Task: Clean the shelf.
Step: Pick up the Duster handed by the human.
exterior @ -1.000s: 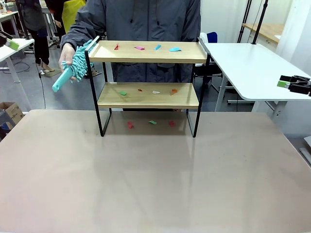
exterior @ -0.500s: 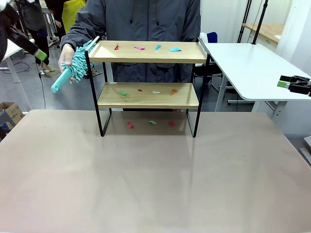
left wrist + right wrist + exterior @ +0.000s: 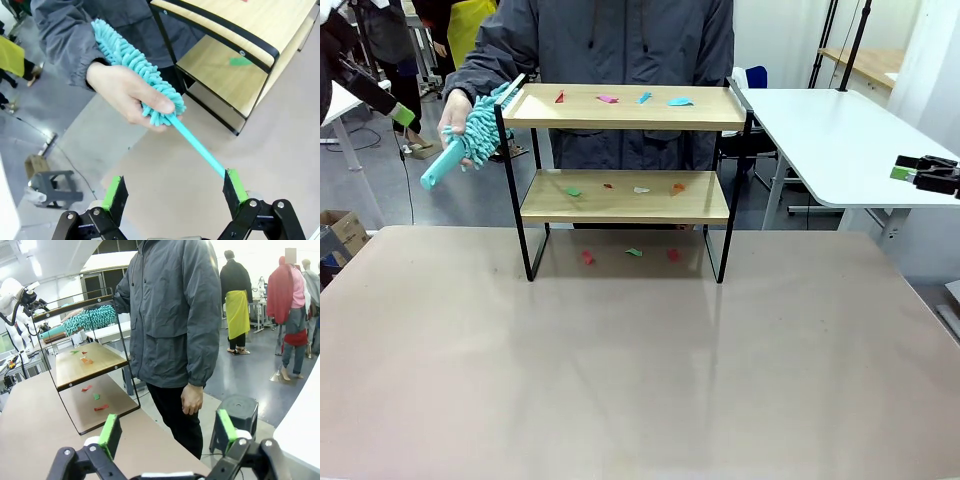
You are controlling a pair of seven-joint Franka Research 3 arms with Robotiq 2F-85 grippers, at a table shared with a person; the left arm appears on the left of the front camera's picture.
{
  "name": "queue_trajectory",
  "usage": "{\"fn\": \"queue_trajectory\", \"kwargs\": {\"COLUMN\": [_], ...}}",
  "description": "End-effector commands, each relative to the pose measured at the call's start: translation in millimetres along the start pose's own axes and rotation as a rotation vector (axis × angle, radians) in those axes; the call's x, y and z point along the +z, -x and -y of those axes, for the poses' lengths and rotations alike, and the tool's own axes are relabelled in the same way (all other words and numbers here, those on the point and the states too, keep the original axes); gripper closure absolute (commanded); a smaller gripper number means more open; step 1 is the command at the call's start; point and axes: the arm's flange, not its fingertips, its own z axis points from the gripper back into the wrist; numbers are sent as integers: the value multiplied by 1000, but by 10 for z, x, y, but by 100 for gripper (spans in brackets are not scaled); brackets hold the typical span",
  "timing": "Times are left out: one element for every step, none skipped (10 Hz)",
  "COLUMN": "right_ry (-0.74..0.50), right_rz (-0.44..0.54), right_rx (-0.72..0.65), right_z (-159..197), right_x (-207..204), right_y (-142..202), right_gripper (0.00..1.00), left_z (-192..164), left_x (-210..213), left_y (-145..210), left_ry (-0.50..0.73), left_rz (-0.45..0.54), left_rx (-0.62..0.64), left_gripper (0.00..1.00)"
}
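Left hand is seen with jaws wide apart and nothing gripped. The tip of a thin teal handle lies just beside one green pad. Right hand is also spread apart and empty. Bare bench is shown in the foreground. Shelf is stood at the bench's far edge, upper middle of the front frame. Coloured scraps are scattered on both boards and on the bench beneath. Beyond, upper left, a fluffy duster is held out by the person's hand. Shelf is judged stiff but light and easily shoved or tipped; it is best steadied by a black frame post. Duster is judged light, with a soft head and a stiff, slick handle. It is best taken on the bare handle, below the person's fingers.
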Motion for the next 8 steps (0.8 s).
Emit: {"fn": "queue_trajectory", "kwargs": {"right_ry": [1, 1, 1, 1, 1, 1, 1, 1], "right_rz": [7, 7, 7, 7, 7, 7, 7, 7], "right_rx": [4, 4, 4, 4, 4, 4, 4, 4], "right_z": [-2, -2, -2, -2, -2, -2, -2, -2], "right_x": [-18, -18, -18, -18, -18, -18, -18, -18], "right_y": [-28, -28, -28, -28, -28, -28, -28, -28], "right_gripper": [0, 0, 0, 0, 0, 0, 0, 0], "left_z": [211, 394, 504, 600, 672, 699, 698, 708], "left_x": [100, 170, 173, 130, 50, -55, -123, -179], "left_y": [-122, -233, -319, -378, -397, -413, -402, -371], "left_ry": [43, 1, -25, -32, -38, -85, -101, -93], "left_rz": [-37, -90, -155, -236, -316, -337, -326, -302], "left_rx": [0, 11, 100, 185, 232, 281, 329, 369], "left_gripper": [0, 0, 0, 0, 0, 0, 0, 0]}}
